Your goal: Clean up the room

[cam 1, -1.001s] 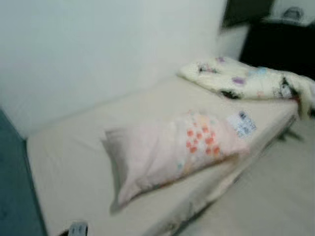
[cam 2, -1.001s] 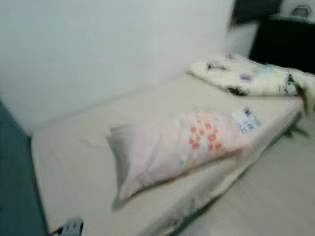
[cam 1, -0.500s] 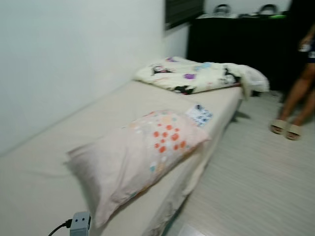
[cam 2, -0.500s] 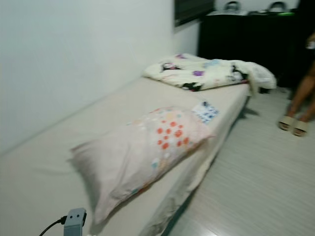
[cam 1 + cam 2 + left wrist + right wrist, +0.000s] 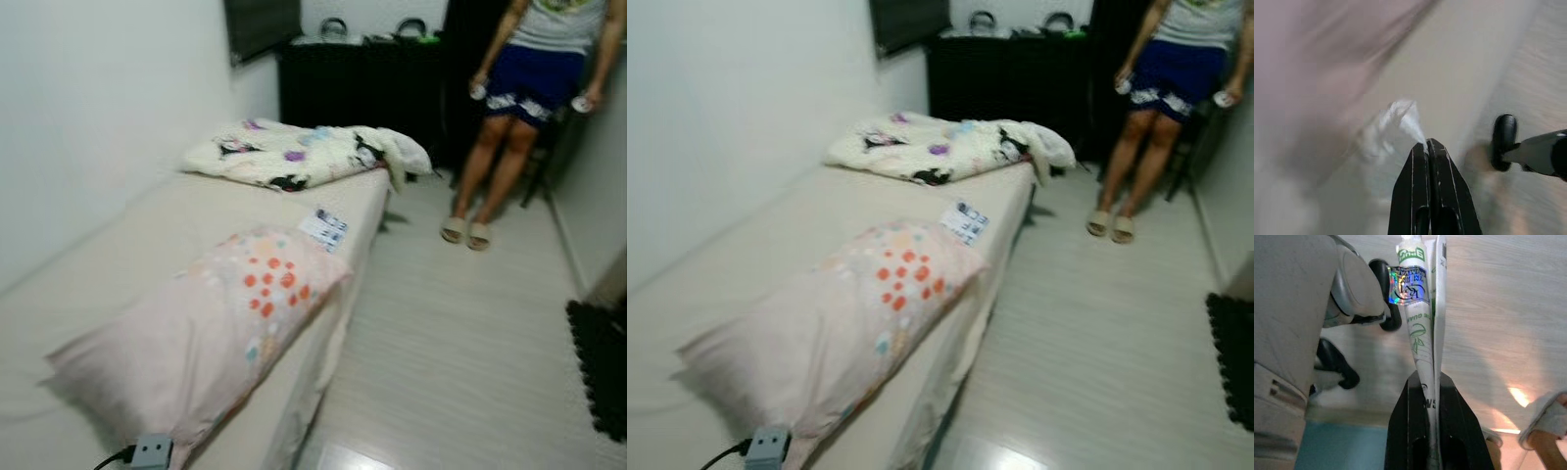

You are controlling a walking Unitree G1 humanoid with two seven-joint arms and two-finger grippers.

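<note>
We've got the right end effector (image 5: pixel 1431 377) clenched on a folded paper packet (image 5: pixel 1420 308), sticking out past its fingertips over the floor (image 5: pixel 1498 308). Left end effector (image 5: pixel 1426 146) is pinched on a crumpled white scrap (image 5: pixel 1400 115) beside the bed (image 5: pixel 147 235).

person (image 5: pixel 534 117): head cut off by the top edge
pillow (image 5: pixel 196 338): blurred
card (image 5: pixel 324 227): print too small to read
</note>
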